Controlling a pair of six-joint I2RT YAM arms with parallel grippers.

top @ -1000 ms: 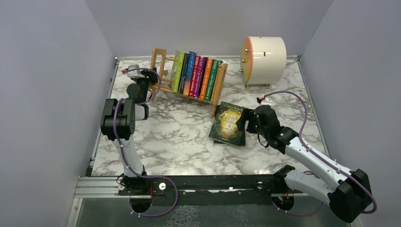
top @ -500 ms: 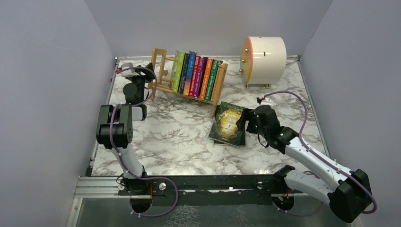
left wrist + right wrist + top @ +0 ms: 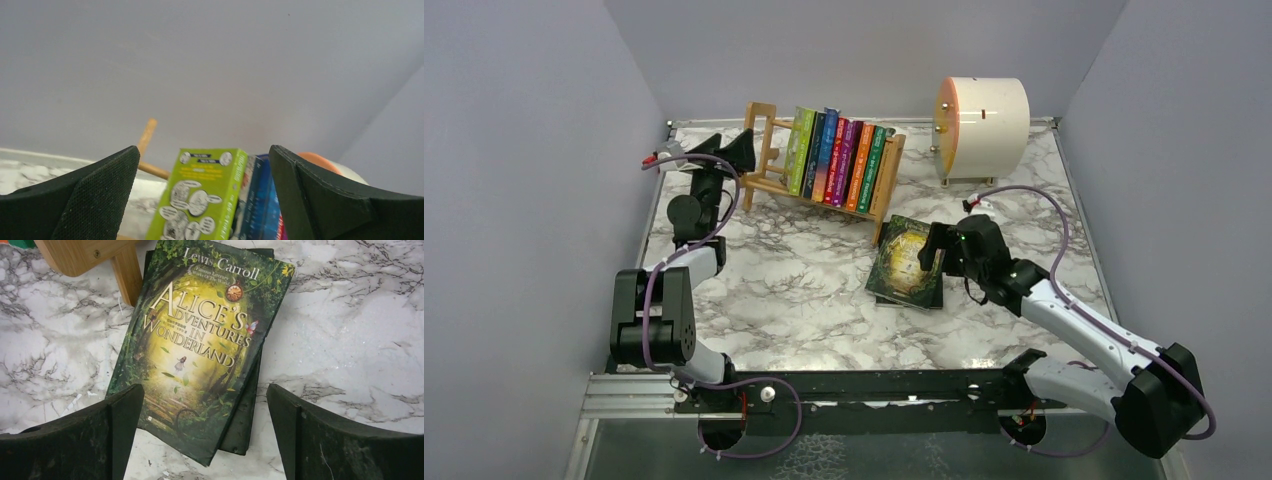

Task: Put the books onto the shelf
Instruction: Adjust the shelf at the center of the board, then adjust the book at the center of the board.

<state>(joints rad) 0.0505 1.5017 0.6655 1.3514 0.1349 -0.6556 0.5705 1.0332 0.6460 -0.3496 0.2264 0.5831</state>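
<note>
at the right pincer (image 3: 202, 390): spread wide, pinching nothing, poised over the near end of a dark green book (image 3: 200, 340) lying flat just off the right foot of the shelf (image 3: 889, 182). under that cover, a second dark book (image 3: 246, 415), askew and peeking out along the right edge.

likely to go wrong here: closing on both at once, or catching only the top cover and flapping it open on the lift. flat on the table (image 3: 794, 290), with no edge raised to get a finger under, so could just skid toward the shelf's foot and jam against it.

at the left pincer (image 3: 205, 155): spread wide too, holding nothing, up at the left end of the shelf, facing the lime green book (image 3: 200, 200) heading the standing row (image 3: 839, 160). risk there: clipping the left end piece, or nudging that row and tipping it into the open gap at the shelf's left.

to the right of the shelf and well apart, a cream drum (image 3: 981, 115), no part of this. by the look of things: most books shelved, two left flat.
</note>
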